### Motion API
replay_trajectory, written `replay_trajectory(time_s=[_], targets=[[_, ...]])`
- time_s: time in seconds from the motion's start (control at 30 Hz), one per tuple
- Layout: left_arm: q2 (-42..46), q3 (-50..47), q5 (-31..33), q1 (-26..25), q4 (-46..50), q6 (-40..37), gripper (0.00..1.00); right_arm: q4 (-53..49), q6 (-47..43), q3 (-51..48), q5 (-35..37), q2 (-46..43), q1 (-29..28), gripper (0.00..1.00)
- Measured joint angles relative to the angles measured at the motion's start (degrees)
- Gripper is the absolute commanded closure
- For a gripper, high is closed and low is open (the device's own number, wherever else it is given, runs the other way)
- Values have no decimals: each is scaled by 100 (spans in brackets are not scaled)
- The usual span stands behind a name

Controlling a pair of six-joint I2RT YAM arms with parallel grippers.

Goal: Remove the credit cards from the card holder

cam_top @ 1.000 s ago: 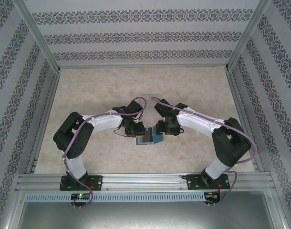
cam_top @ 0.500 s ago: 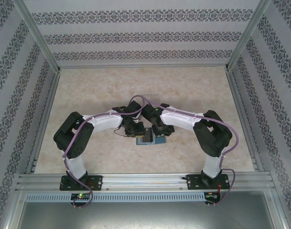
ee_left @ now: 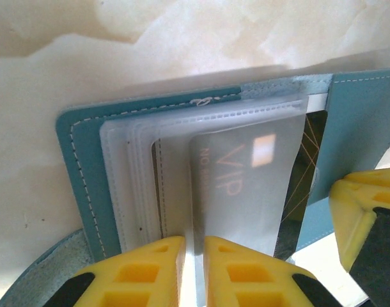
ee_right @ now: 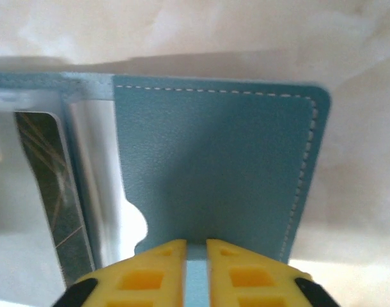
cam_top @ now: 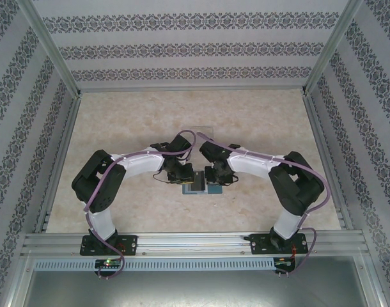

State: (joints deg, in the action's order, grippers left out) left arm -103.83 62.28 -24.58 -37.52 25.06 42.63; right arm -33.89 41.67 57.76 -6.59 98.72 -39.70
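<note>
Seen from above, a pale marbled table sits inside patterned walls, and two arms bend inward to meet at the middle of the frame. Between them the teal holder lies open and flat on the table. The left claw is at its left side and the right claw at its right.

From the left wrist we see the holder spread open, its stitched teal cover at the left and a stack of clear sleeves over it. A pale card printed VIP lies tilted across the sleeves, with a dark card peeking out behind its right edge. At the bottom edge the left claw has its yellow fingers slightly apart on the lower left edge of the pale card; we cannot tell card from sleeve at that spot. A yellow finger of the right claw shows at the lower right.

From the right wrist, the right claw at the bottom edge is slightly open over the holder's teal right cover, and the dark card sits in a sleeve at the left
</note>
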Motion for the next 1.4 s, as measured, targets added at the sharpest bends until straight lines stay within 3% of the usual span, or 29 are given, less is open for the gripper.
replay_trajectory(time_s=[0.33, 0.53, 1.0, 1.4], targets=[[0, 0, 42, -4, 7, -35, 85, 1419, 426, -905, -1154, -590, 474, 68], [0, 0, 44, -4, 7, -35, 85, 1923, 496, -920, -1604, -581, 472, 69], [0, 0, 55, -4, 22, -37, 85, 1974, 452, -911, -1709, -236, 472, 79], [0, 33, 114, -4, 66, -42, 85, 2223, 457, -909, -2013, -232, 474, 79]])
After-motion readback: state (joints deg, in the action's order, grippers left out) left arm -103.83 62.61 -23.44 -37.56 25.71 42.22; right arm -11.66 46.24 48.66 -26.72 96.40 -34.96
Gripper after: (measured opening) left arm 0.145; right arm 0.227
